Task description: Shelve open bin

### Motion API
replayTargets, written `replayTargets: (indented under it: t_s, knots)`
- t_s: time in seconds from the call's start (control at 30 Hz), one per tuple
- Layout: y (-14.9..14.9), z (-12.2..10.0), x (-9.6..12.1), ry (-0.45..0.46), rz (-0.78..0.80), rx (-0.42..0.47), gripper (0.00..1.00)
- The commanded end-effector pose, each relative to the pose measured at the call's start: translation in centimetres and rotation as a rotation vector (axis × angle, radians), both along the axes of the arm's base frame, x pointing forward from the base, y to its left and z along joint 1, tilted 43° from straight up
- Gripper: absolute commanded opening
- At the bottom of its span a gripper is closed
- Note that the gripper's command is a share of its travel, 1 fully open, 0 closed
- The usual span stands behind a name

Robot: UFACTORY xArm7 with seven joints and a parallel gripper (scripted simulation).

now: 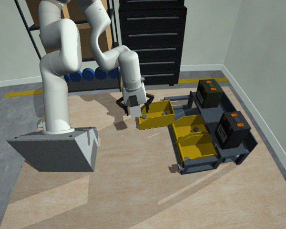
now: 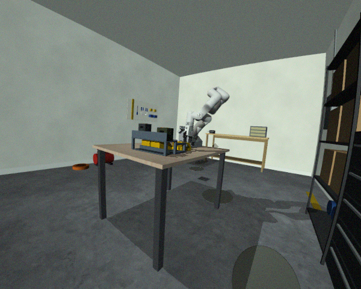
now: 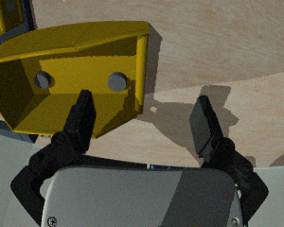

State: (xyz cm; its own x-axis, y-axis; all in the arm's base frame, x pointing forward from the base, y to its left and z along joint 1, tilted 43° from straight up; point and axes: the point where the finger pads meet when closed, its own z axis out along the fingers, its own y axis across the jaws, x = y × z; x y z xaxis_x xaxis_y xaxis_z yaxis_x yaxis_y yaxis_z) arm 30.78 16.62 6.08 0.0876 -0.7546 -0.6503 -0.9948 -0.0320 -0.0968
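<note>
Yellow bin (image 1: 156, 120) (image 3: 92, 71), long axis toward shelf (image 1: 198, 161) (image 2: 149, 134), open front facing away; claw (image 1: 137, 112) (image 3: 144, 104) spread, empty.

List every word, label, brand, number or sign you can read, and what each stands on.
No text can be read in any view.
Black box with orange patches: pale marking on its side, too small and blurred to read.
Dark green box with orange patches: pale marking on its side, likewise unreadable.
Yellow open bin: no text visible.
</note>
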Motion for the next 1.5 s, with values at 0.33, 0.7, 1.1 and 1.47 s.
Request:
replayTargets:
  t_s: [0.33, 0.7, 1.1, 1.47]
  knots:
    - [2.5, -2.7, 0.4, -0.017, -0.008, 0.043, 1.0]
    - [2.3, -2.5, 0.5, -0.017, -0.009, 0.041, 1.0]
    - [1.8, -2.0, 0.4, -0.017, -0.009, 0.043, 1.0]
    - [1.5, -1.6, 0.5, -0.017, -0.009, 0.043, 1.0]
